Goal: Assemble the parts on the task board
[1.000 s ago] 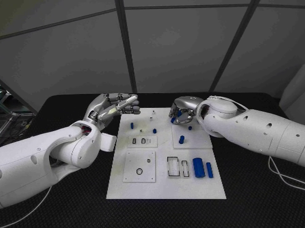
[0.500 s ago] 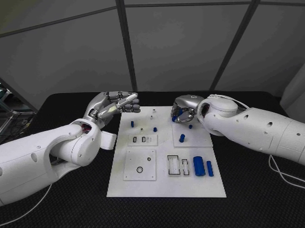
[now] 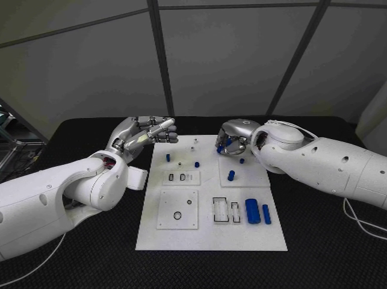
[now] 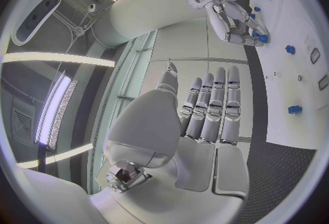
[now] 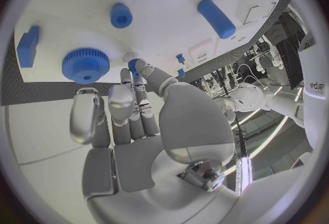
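On the black table, the white task board (image 3: 210, 232) lies between two robot arms. The right hand (image 3: 234, 139) reaches down over the board's far right corner, its fingertips (image 5: 134, 65) pinching a small blue part (image 5: 131, 62) just beside a blue gear (image 5: 85, 65). The left hand (image 3: 145, 136) hovers off the board's far left corner, fingers straight and empty.

A black, finely textured desk (image 3: 332, 265) stands before a wall of pale grey panels (image 3: 219, 60) divided by dark seams (image 3: 161, 60). Long strip lights (image 4: 55, 59) glow on the ceiling overhead. At the desk's left edge stands some dark metal framework (image 3: 11, 158), and a white cable (image 3: 367, 229) trails across the desk at the right.
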